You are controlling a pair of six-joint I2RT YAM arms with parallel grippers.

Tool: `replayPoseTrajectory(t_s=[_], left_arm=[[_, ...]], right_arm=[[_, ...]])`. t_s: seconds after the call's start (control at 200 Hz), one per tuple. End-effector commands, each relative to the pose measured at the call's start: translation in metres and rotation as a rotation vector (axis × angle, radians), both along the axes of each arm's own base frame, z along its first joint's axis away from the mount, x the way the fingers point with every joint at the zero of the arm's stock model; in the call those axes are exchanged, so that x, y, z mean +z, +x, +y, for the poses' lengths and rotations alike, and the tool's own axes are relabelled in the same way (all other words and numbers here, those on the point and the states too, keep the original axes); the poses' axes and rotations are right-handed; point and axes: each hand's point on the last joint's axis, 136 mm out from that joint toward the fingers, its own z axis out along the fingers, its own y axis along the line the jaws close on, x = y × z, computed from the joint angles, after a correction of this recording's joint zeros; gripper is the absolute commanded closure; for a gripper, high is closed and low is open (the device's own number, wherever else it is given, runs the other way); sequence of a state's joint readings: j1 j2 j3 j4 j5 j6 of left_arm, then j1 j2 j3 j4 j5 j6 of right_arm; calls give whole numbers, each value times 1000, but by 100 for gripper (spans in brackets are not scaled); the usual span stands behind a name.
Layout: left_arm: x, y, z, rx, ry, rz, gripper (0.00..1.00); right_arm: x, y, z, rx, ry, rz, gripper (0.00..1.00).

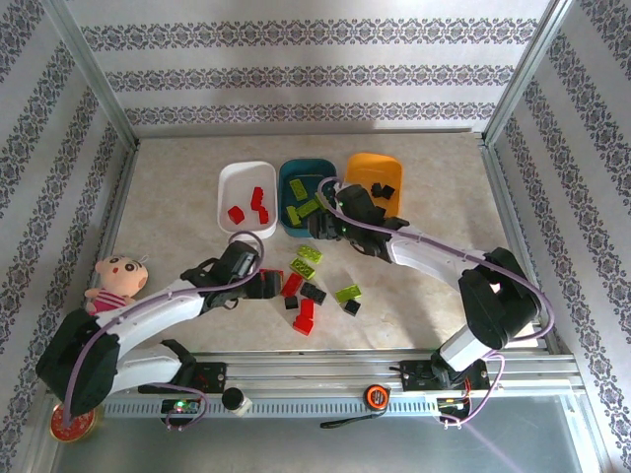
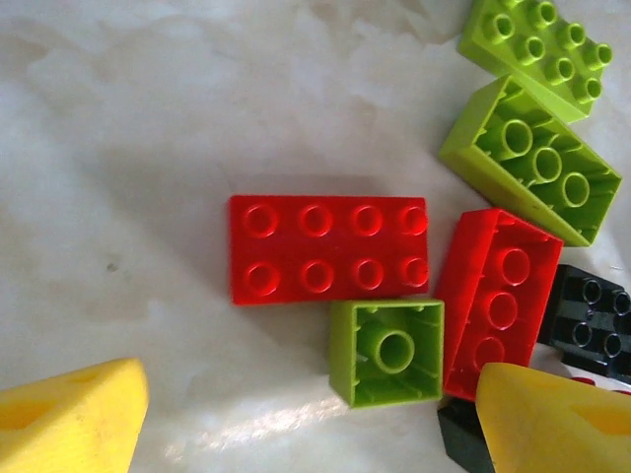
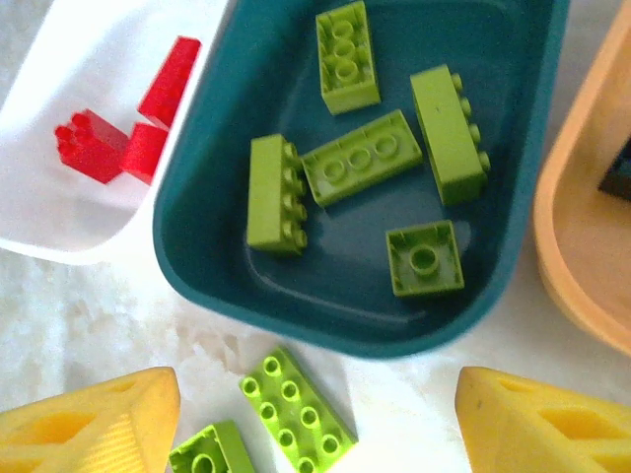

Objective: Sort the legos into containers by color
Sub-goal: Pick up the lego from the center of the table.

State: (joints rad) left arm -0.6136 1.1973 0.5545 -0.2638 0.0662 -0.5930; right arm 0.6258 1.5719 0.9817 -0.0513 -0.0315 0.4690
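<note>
One white tub [image 1: 237, 187], one dark teal tub [image 1: 308, 163] and one orange tub [image 1: 365, 169] are sitting on the tabletop [image 1: 177, 197]. Five lime green bricks [image 3: 361, 157] are lying in the teal one, three red bricks [image 1: 258, 197] in the white.

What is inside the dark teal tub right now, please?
Five lime green legos lie in the dark teal tub, no other color. Its far end is cut off in the wrist view, and the right arm covers part from above.
</note>
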Motion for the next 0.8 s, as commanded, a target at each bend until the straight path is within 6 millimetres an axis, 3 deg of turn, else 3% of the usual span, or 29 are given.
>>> replayPoseTrajectory(t_s=[0.0,0.285,0.415,0.795], left_arm=[[14,24,-14,-38,17,-94,13],[-5,46,-20,-58,112,-84,8],[-12,53,-14,-39,173,-75,8],[-37,34,-2,-40,222,6,14]], right_arm=[[13,-2,-5,-22,37,-37,26],[14,-9,-11,-24,41,-41,26],[16,-10,-14,-28,45,-45,26],[22,-11,-21,-38,58,-63,26]])
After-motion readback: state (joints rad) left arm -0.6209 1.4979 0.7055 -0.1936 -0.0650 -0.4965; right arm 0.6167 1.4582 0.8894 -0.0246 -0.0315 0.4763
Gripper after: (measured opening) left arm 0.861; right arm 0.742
